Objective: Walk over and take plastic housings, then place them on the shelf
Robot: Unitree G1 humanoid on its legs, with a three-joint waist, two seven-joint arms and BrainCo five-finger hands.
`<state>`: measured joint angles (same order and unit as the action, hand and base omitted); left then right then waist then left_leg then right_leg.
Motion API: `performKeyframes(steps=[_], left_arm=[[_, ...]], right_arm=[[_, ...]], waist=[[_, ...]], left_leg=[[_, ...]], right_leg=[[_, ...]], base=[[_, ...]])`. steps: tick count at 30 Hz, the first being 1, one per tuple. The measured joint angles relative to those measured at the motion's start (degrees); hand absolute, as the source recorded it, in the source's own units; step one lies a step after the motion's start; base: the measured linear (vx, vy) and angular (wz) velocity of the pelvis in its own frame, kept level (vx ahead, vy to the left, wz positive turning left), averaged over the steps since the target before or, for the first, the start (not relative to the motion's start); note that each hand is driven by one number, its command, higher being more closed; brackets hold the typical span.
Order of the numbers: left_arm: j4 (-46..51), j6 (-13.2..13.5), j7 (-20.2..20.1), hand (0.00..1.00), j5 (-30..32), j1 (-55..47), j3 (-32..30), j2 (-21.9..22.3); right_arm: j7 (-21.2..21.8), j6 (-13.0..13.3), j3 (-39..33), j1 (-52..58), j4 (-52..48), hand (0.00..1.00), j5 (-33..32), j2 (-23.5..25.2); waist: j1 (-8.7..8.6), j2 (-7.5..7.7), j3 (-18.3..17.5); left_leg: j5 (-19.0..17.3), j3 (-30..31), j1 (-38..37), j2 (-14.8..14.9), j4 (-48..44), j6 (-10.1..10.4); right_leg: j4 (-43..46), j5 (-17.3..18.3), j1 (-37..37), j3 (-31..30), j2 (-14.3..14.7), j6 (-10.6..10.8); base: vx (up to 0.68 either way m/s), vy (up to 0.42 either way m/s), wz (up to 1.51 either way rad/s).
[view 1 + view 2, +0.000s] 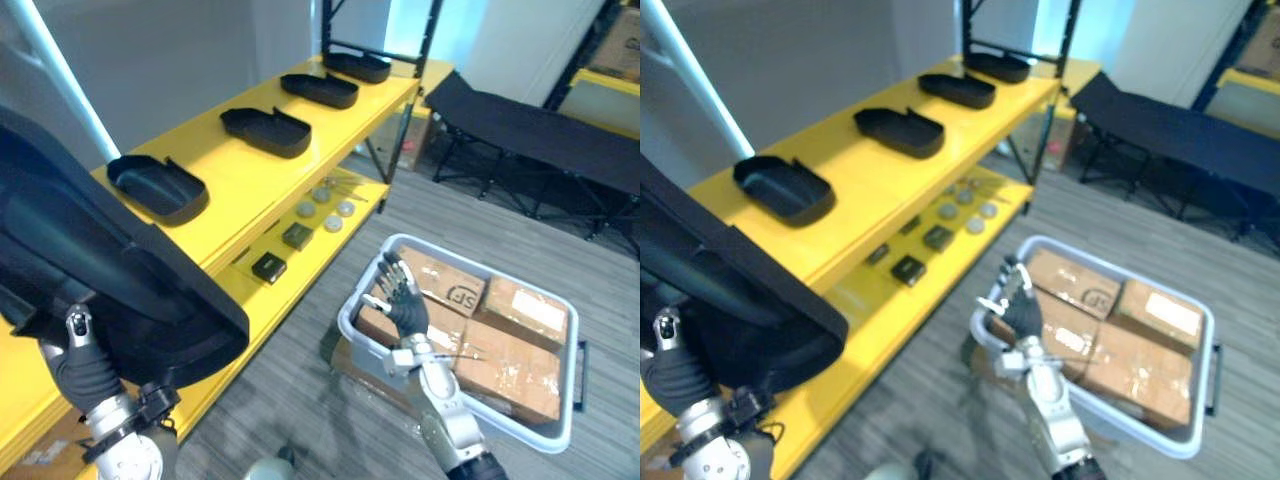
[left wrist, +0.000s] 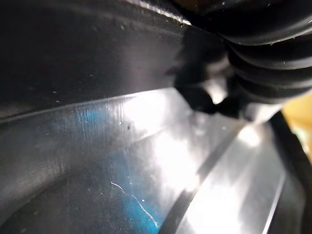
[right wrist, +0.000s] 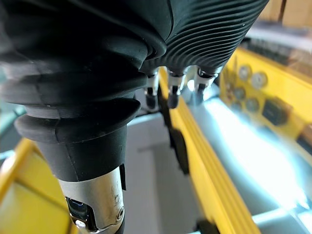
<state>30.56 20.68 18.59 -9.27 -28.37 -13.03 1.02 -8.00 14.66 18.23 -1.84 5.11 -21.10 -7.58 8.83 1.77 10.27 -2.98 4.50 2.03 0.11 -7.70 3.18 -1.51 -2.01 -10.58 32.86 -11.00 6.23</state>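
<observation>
My left hand [image 1: 82, 368], grip hidden from me, bears the black housing [image 1: 100, 250] over the yellow shelf's [image 1: 250, 185] near end; my right hand [image 1: 405, 300] hangs slack, farther off, above a crate [image 1: 400, 240].

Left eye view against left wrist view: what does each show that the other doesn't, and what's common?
Left eye view adds: the yellow shelf with four housings on top, the white bin of cardboard boxes, and the right hand open over it. Left wrist view adds: fine scratches on the large black housing, seen close. Both: that housing and the left hand with its ribbed cover against it.
</observation>
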Motion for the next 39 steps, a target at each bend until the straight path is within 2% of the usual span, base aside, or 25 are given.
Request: performKeyframes(steps=[1,3,6,10,12,14,15,16,19,23,24,25,26,27,29,32,35,37,39], left_arm=[[0.0,0.1,-1.0,1.00,-0.8,-0.7,-0.1,0.1],[0.0,0.9,-4.3,1.00,-3.5,-2.2,-0.2,0.0],[0.0,2.6,-6.3,1.00,-4.3,-0.4,0.6,-0.5],[0.5,2.7,-6.0,1.00,-4.4,3.1,1.2,-1.8],[0.4,2.6,-5.6,1.00,-4.2,5.1,3.3,-3.9],[0.0,2.6,-5.5,1.00,-4.1,8.2,5.7,-6.9],[-0.3,2.6,-5.5,1.00,-4.1,8.8,5.9,-7.3],[-1.5,2.5,-5.3,1.00,-4.1,9.3,6.0,-7.5],[-3.1,2.2,-5.1,1.00,-4.3,8.5,6.1,-7.4],[-3.8,1.4,-6.4,1.00,-4.3,5.8,7.1,-7.2],[-4.2,1.4,-7.2,1.00,-4.4,5.8,7.1,-7.2],[-4.5,1.5,-7.7,1.00,-4.5,5.8,7.1,-7.2],[-5.1,1.5,-8.5,1.00,-4.8,5.9,7.1,-7.2],[-6.5,1.6,-9.2,1.00,-5.0,6.3,7.8,-6.9],[-7.8,1.6,-9.9,1.00,-4.8,5.7,8.8,-6.7],[-8.0,1.8,-9.7,1.00,-4.8,5.0,9.3,-6.5],[-8.0,2.0,-8.8,1.00,-3.8,5.3,9.3,-6.5],[-7.9,2.0,-8.7,1.00,-3.2,6.3,9.3,-6.6],[-7.9,2.0,-8.8,1.00,-3.1,8.9,9.2,-6.9]], right_arm=[[-0.4,-0.2,0.0,-0.2,0.6,0.00,0.6,0.0],[-0.9,-0.8,-0.4,-0.2,0.8,0.00,1.8,-0.7],[-0.5,-0.7,-2.6,1.3,-0.5,0.00,2.3,-1.9],[2.3,0.3,-3.5,2.3,-1.0,0.00,1.5,-1.9],[3.8,0.7,-3.7,3.8,-3.6,0.00,1.5,-1.9],[5.8,1.9,-3.7,4.4,-6.4,0.00,1.5,-1.8],[6.2,2.3,-3.8,4.3,-6.9,0.00,1.5,-1.8],[7.0,3.0,-4.0,3.7,-6.9,0.00,1.5,-1.8],[7.5,3.0,-4.1,3.2,-6.8,0.00,1.5,-1.8],[9.0,3.0,-4.2,3.1,-6.6,0.00,1.5,-1.8],[9.3,3.0,-4.2,3.4,-6.6,0.00,1.5,-1.9],[9.3,3.0,-4.2,3.5,-6.6,0.00,1.5,-1.9],[9.3,3.1,-4.2,3.5,-6.6,0.00,1.8,-1.8],[9.2,3.9,-4.4,3.8,-6.4,0.00,1.8,-2.3],[9.2,4.9,-4.6,4.2,-5.3,0.00,1.8,-3.1],[9.3,5.7,-4.7,4.2,-4.2,0.00,1.7,-3.3],[8.8,6.8,-4.6,3.6,-4.1,0.00,1.8,-2.3],[7.8,7.0,-4.6,3.5,-4.1,0.00,2.3,-1.3],[6.4,7.2,-4.7,3.1,-4.0,0.00,2.8,-0.1]], waist=[[0.01,-0.27,0.2],[-0.19,-1.22,0.8],[-0.98,-1.16,0.7],[-2.12,-0.32,0.8],[-3.28,-0.21,0.8],[-3.76,0.18,0.5],[-3.77,0.19,0.5],[-3.61,0.25,0.6],[-3.17,0.26,0.7],[-2.90,-0.76,1.8],[-3.08,-1.06,2.1],[-3.08,-0.96,2.1],[-3.09,-0.74,2.6],[-3.83,-2.05,4.0],[-4.56,-3.12,4.7],[-4.08,-4.06,4.8],[-3.45,-3.58,5.0],[-3.43,-2.31,5.5],[-3.36,-0.81,5.2]], left_leg=[[-0.4,-0.1,0.1,0.0,0.0,0.0],[-0.9,-1.2,0.2,0.3,-0.5,-0.1],[-0.1,-5.0,1.4,1.5,-0.2,-0.1],[0.8,-4.6,1.9,0.5,0.5,-0.3],[1.4,-2.1,1.9,-0.4,1.4,-0.6],[3.2,2.1,1.7,-0.9,3.4,-0.6],[3.7,3.1,1.8,-0.9,3.8,-0.4],[4.5,5.8,2.0,-0.9,4.1,-0.2],[4.6,7.8,2.2,-1.6,3.1,-0.1],[5.3,8.9,2.2,-1.7,1.7,1.1],[5.5,8.3,2.5,-1.6,1.4,1.5],[5.6,7.6,3.2,-1.6,1.4,1.7],[4.8,3.7,4.4,-0.6,0.9,1.5],[4.9,-0.3,5.1,1.6,-0.1,1.5],[6.0,-2.7,5.1,3.5,-0.2,1.6],[6.7,-5.2,6.3,4.9,-0.9,1.1],[7.1,-7.6,8.2,4.5,-2.8,0.5],[6.4,-8.2,8.2,2.8,-4.2,-0.7],[3.5,-8.3,9.9,0.6,-7.9,-1.6]], right_leg=[[0.4,0.5,-0.1,0.0,0.0,-0.4],[1.0,1.8,-0.3,0.2,-0.5,0.3],[0.9,1.9,0.5,1.0,-0.9,0.6],[2.0,0.8,0.7,1.6,-1.7,1.5],[3.9,0.8,0.8,-2.1,-2.0,1.4],[7.5,2.2,1.7,-8.2,-2.1,-0.9],[8.5,2.5,1.9,-8.5,-2.0,-1.2],[10.5,4.1,1.8,-8.6,-1.9,-2.9],[10.7,5.6,0.1,-8.4,-1.9,-3.2],[10.4,7.8,-3.0,-7.7,-0.5,-3.2],[10.3,9.4,-3.7,-7.7,-0.1,-3.4],[10.2,10.6,-3.7,-7.7,-0.1,-3.3],[9.5,13.1,-3.9,-7.6,-0.3,-1.1],[9.8,13.2,-4.6,-6.1,0.3,0.4],[10.7,14.1,-4.3,-5.4,0.5,0.1],[13.3,15.3,-2.3,-6.3,0.6,-0.1],[17.3,16.9,0.8,-7.1,-1.5,0.5],[18.7,17.9,0.5,-7.0,-3.4,1.5],[19.6,18.8,0.1,-6.1,-6.1,2.7]], base=[[-0.07,0.011,0.00],[-0.08,0.035,0.04],[-0.04,0.025,0.19],[0.07,0.054,0.20],[0.11,0.125,0.63],[0.13,0.148,0.92],[0.10,0.032,1.02],[0.06,-0.024,0.81],[0.01,-0.053,0.56],[-0.09,-0.069,0.46],[-0.18,-0.053,0.33],[-0.23,-0.070,0.25],[-0.23,-0.103,0.40],[-0.23,-0.103,0.49],[-0.21,-0.019,0.39],[-0.13,0.016,0.04],[0.00,0.060,-0.07],[0.08,0.074,0.08],[0.13,0.121,0.21]])
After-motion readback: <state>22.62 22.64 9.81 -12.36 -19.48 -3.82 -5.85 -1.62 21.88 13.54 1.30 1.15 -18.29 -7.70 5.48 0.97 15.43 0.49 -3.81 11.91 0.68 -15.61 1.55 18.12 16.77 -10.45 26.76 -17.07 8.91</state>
